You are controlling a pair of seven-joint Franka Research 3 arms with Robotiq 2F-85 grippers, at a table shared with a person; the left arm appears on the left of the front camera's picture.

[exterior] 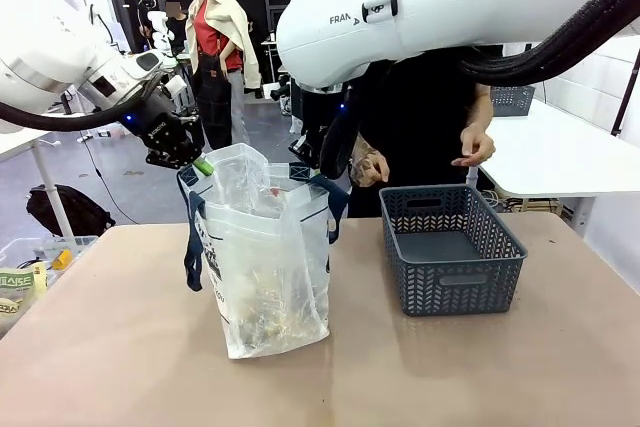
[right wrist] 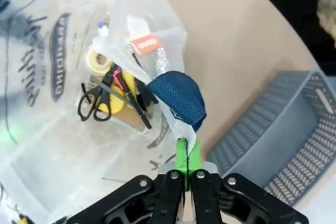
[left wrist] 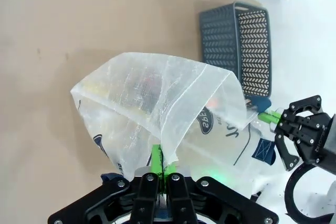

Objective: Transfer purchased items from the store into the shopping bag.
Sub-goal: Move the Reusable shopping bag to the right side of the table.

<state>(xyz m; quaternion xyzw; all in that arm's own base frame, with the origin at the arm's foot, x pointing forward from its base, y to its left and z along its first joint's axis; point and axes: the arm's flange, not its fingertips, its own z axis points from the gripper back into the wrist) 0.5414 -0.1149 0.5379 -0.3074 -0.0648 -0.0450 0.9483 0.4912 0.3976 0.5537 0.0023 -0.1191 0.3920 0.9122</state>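
You had the see-through white plastic shopping bag with dark blue strap handles [exterior: 265, 267] standing on the light brown table [exterior: 120, 347], a bit toward nine o'clock from the middle. Your left gripper [exterior: 197, 164] was at the bag's top edge on the nine o'clock side. In the left wrist view its green fingers [left wrist: 156, 160] were pressed together on a fold of the thin plastic, so it was pinching the bag's rim. Your right gripper [right wrist: 184, 157] was at the bag's other top edge, by the three o'clock side. Its green pads were squeezed tight on the rim, right next to a dark blue mesh handle [right wrist: 177, 98]. Between the two grippers the bag's mouth was held up and open.

Down inside the bag, in the right wrist view, you could see small things in a pile: black-handled scissors [right wrist: 94, 103], a yellow roll [right wrist: 98, 62], a flat yellow piece [right wrist: 116, 106] and a little orange tag [right wrist: 144, 44]. They lay touching each other at the bottom.

The dark grey plastic basket with zigzag holes in its sides [exterior: 452, 247] sat on the table at three o'clock from the bag, near it but not touching. A person stood behind the basket at twelve o'clock, with one hand [exterior: 474, 147] held above it and the other hand [exterior: 369, 167] near the bag's far edge.
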